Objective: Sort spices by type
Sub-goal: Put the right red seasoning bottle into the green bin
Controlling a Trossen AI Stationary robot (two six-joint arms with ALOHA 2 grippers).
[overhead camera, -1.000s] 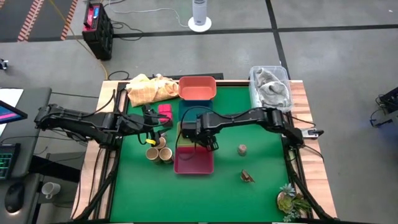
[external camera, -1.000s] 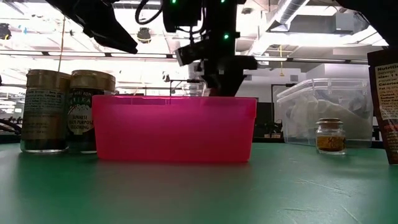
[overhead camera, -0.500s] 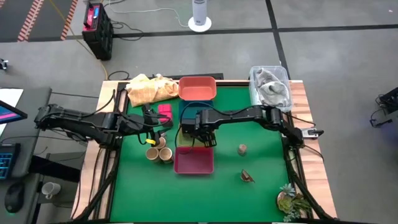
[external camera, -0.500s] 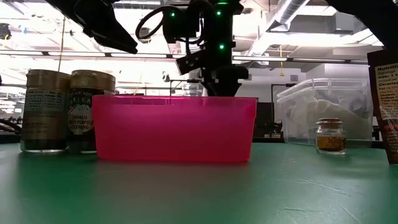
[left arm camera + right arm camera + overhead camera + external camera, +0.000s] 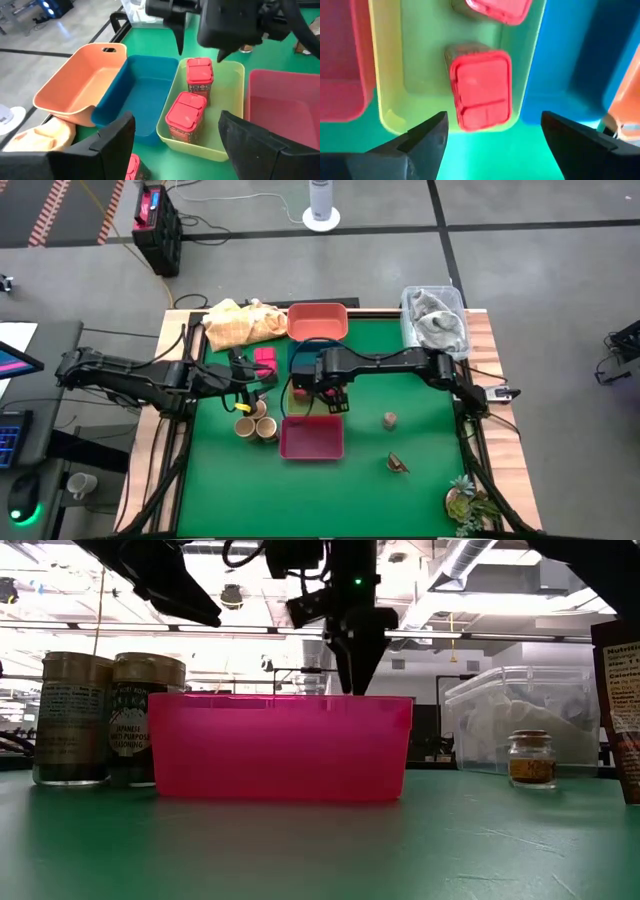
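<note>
Two magenta-lidded spice blocks (image 5: 186,114) (image 5: 200,75) stand upright on their bases in the yellow-green tray (image 5: 232,75). My right gripper (image 5: 493,120) (image 5: 325,398) hangs open over them, pointing down, with a finger either side of one block (image 5: 481,90) and touching nothing. A third magenta block (image 5: 264,360) lies on the table beside my left gripper (image 5: 250,388) (image 5: 176,120), which waits open. Three tan tubs (image 5: 255,424) stand left of the pink tray (image 5: 312,438). A grey-brown knob (image 5: 389,419) and the dark brown piece (image 5: 398,464) rest on the mat to the right.
The blue tray (image 5: 145,95) and the orange tray (image 5: 318,320) lie beyond the yellow-green one. Yellow cloth (image 5: 240,323) and a clear tub of grey cloth (image 5: 435,320) sit at the far edge. A leafy sprig (image 5: 465,502) lies at the near right corner.
My right gripper has moved a little toward the table's far edge and up, from over the pink tray's far end to over the yellow-green tray, and has turned about its wrist. The left arm has kept still.
</note>
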